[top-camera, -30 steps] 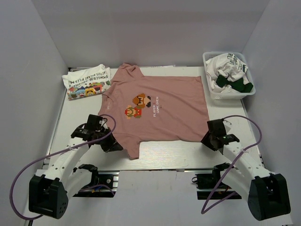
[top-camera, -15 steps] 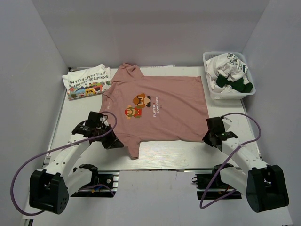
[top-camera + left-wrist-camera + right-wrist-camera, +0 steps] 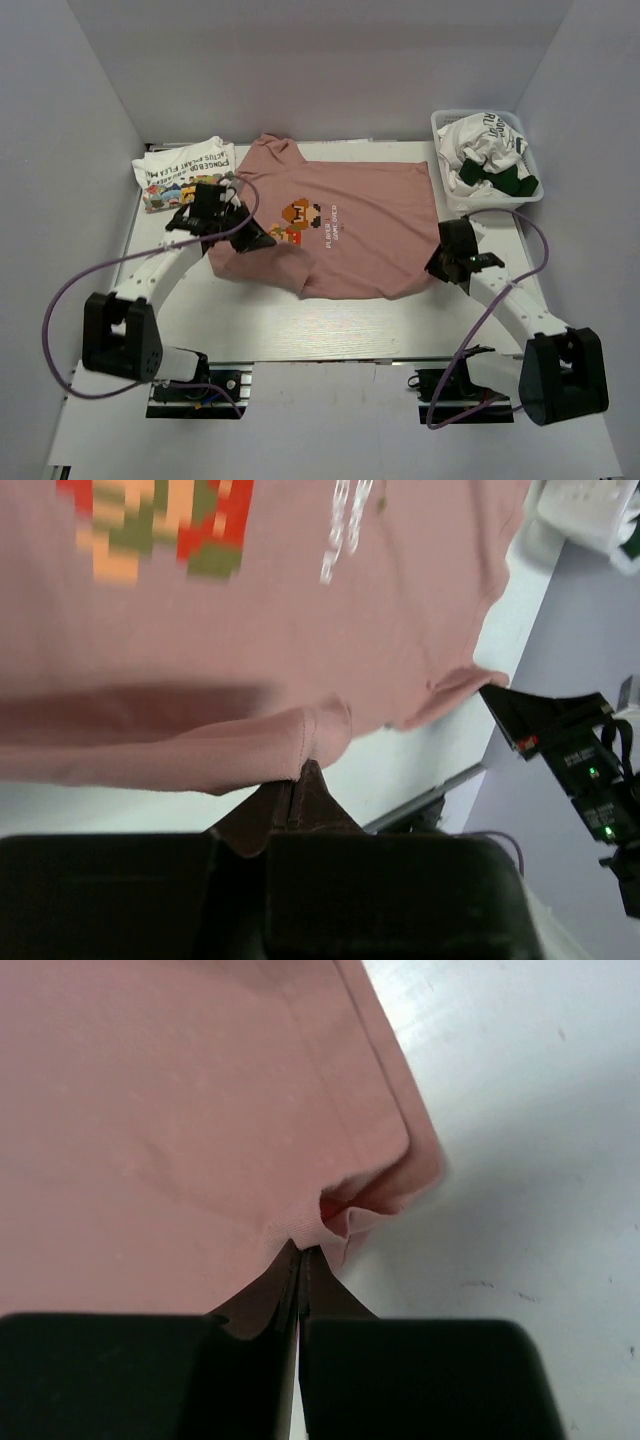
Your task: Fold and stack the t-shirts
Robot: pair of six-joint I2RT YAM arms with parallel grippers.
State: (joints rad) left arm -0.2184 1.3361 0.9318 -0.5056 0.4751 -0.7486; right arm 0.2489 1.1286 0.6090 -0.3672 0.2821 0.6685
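1. Top view: the dusty-pink t-shirt (image 3: 360, 235) lay spread on the surface (image 3: 400, 325). Its long axis ran left to right, collar end toward the left arm, hem toward the right arm. The left gripper (image 3: 255, 238) was clamped on the near sleeve, that flap doubled over toward the print. The right gripper (image 3: 436, 266) was clamped on the near hem corner. Each arm held the end nearer to it, and most of the shirt lay beyond both, toward the far wall. The fold therefore probably called for carrying the near edge that way. A folded cartoon-print t-shirt (image 3: 182, 176) lay at far left, and more t-shirts filled the basket (image 3: 480, 203) at far right.
2. Left wrist: the jaws were together on a tuck of pink cloth, a curled hem just ahead of them.
3. Right wrist: the jaws were together on the puckered corner, low over the surface.
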